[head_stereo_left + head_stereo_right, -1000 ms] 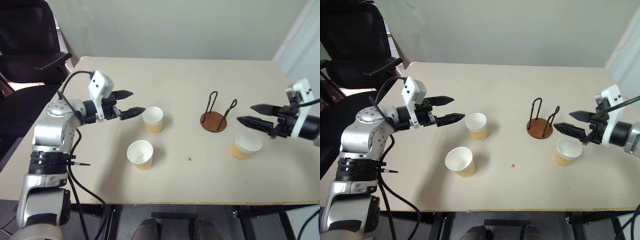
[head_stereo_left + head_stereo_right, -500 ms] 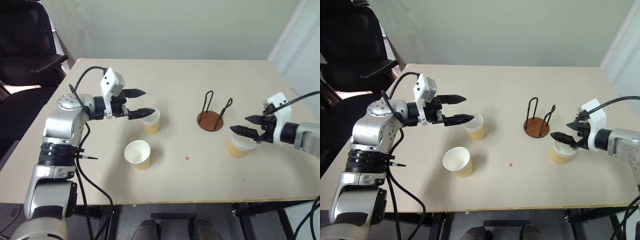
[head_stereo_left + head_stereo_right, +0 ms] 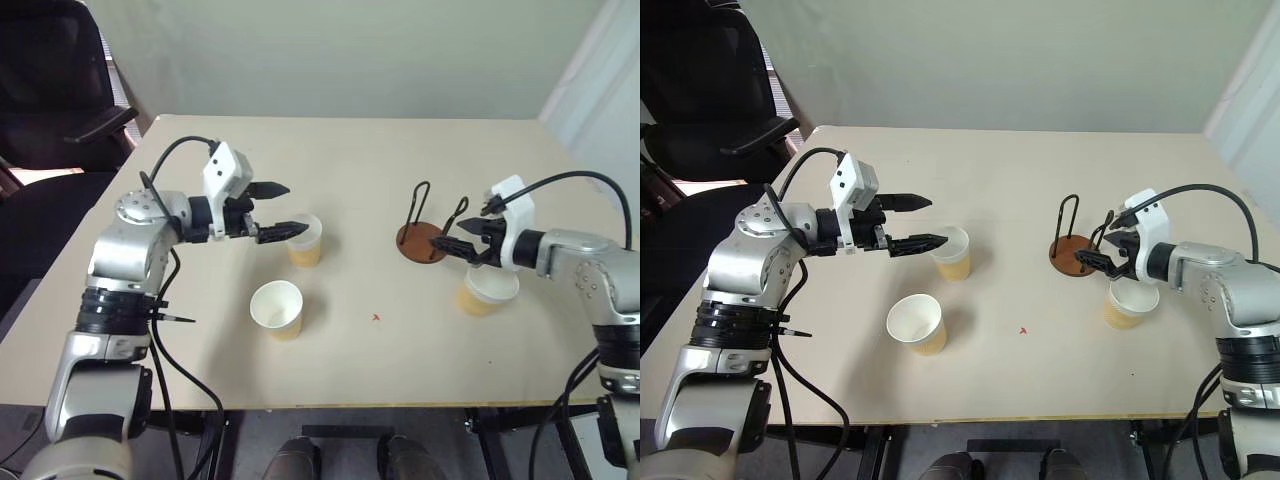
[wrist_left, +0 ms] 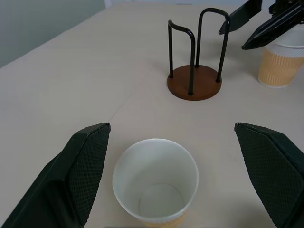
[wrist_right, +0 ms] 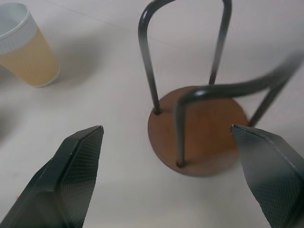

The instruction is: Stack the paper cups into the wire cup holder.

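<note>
Three paper cups stand loose on the table as I hold the left gripper, fingers spread, above and short of one for a grab, while the right gripper's spread fingers flank the empty wire cup holder, probably to steady it.

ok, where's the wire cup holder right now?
The wire cup holder stands right of table centre in the left eye view, empty, beside a paper cup, with the open right gripper at it.
</note>
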Action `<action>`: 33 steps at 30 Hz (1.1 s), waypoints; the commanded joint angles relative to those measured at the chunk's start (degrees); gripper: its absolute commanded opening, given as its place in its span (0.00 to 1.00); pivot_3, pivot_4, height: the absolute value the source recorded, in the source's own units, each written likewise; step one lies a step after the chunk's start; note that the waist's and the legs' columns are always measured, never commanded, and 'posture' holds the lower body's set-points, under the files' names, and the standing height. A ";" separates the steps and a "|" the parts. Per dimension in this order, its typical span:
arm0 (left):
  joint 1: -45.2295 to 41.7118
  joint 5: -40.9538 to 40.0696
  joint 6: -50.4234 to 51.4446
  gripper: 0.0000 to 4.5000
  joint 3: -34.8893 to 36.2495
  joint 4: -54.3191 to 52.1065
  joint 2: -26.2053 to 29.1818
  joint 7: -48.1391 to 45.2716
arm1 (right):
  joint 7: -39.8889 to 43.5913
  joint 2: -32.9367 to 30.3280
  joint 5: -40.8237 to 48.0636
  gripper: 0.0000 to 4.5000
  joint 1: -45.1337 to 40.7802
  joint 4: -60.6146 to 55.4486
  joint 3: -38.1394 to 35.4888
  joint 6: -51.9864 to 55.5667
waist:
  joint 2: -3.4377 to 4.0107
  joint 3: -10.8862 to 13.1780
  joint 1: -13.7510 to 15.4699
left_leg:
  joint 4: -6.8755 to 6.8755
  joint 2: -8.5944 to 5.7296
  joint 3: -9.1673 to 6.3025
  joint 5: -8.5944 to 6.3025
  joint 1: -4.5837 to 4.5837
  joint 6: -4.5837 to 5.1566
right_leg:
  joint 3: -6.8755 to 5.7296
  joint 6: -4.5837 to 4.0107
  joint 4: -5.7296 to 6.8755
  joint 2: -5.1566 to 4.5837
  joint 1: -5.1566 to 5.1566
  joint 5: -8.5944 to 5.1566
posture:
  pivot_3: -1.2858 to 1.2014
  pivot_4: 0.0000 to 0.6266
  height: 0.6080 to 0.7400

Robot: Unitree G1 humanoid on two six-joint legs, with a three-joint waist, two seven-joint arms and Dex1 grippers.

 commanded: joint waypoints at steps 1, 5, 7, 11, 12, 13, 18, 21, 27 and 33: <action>0.33 0.13 -0.86 1.00 1.28 -1.88 1.07 0.20 | -0.71 1.21 -1.11 0.99 -1.89 -0.50 -0.70 -1.51 | 0.00 0.00 0.01 | -0.01 0.00 -0.01 0.00 0.00 0.00 | 0.00 -0.01 0.01 0.00 -0.01 -0.01 | 0.52 0.24 1.00; 0.88 -0.03 -0.93 1.00 1.58 -2.29 1.10 0.57 | -2.33 3.65 -2.49 0.99 -2.86 0.94 -1.24 -2.33 | 0.00 0.00 0.01 | 0.01 0.00 0.00 0.00 -0.01 0.00 | 0.00 -0.01 0.00 0.00 -0.01 -0.01 | 0.52 0.24 1.00; 1.18 -0.08 -0.88 1.00 1.68 -2.62 1.18 0.70 | -2.35 3.87 -3.13 0.91 -3.11 1.35 -1.33 -2.64 | 0.00 0.00 0.06 | 0.00 0.00 -0.01 0.00 -0.02 0.00 | 0.00 -0.02 0.01 -0.01 -0.02 -0.01 | 0.52 0.24 1.00; 1.78 0.07 -0.94 1.00 1.68 -2.90 1.53 0.75 | -2.17 3.91 -3.16 0.61 -3.47 1.94 -2.14 -2.50 | 0.00 0.00 0.04 | 0.00 0.00 -0.02 0.00 -0.04 -0.01 | -0.01 -0.02 -0.01 -0.01 -0.03 -0.01 | 0.52 0.24 1.00; 1.84 0.03 -0.97 1.00 1.70 -2.90 1.61 0.70 | -2.11 3.78 -3.22 0.54 -3.50 1.97 -2.23 -2.51 | 0.00 0.00 0.04 | -0.01 0.00 -0.01 0.00 -0.04 -0.01 | -0.01 -0.02 -0.01 0.00 -0.04 -0.01 | 0.52 0.24 1.00; 1.85 -0.01 -0.98 1.00 1.69 -2.90 1.66 0.68 | -2.04 3.60 -3.36 0.46 -3.50 2.02 -2.29 -2.58 | 0.00 0.00 0.04 | -0.02 0.00 -0.01 0.00 -0.04 -0.01 | -0.01 -0.03 -0.01 0.00 -0.04 -0.01 | 0.52 0.24 1.00; 1.15 -0.91 -0.09 1.00 1.31 -2.95 1.97 -0.76 | 0.19 1.99 -3.29 0.04 -4.01 1.62 -2.10 -2.73 | 0.00 0.00 0.05 | -0.01 -0.01 -0.03 0.01 -0.12 -0.03 | -0.02 -0.03 0.00 0.00 -0.10 -0.02 | 0.52 0.24 1.00; 0.19 -1.52 0.49 1.00 0.81 -2.86 2.50 -2.99 | 2.93 0.65 -2.93 0.01 -4.61 0.33 -1.27 -2.74 | 0.00 0.00 0.06 | 0.00 -0.01 -0.02 0.01 -0.18 -0.03 | -0.02 -0.03 -0.01 0.00 -0.16 -0.01 | 0.52 0.24 1.00; -2.85 -4.04 3.32 1.00 -0.75 -4.67 5.17 -11.55 | 12.45 -2.78 1.07 0.01 -3.71 -10.07 1.76 -1.62 | 0.00 0.00 0.03 | -0.01 0.00 -0.01 0.03 -0.42 -0.07 | -0.03 -0.03 0.01 0.00 -0.44 -0.01 | 0.52 0.24 1.00; -2.05 -4.44 3.44 1.00 -4.23 -9.29 9.30 -20.38 | 18.77 -6.13 5.53 0.01 0.06 -22.31 5.42 0.77 | 0.00 -0.01 0.07 | -0.02 0.00 -0.06 0.01 -0.60 -0.11 | -0.04 0.00 -0.09 0.03 -0.57 -0.03 | 0.52 0.24 1.00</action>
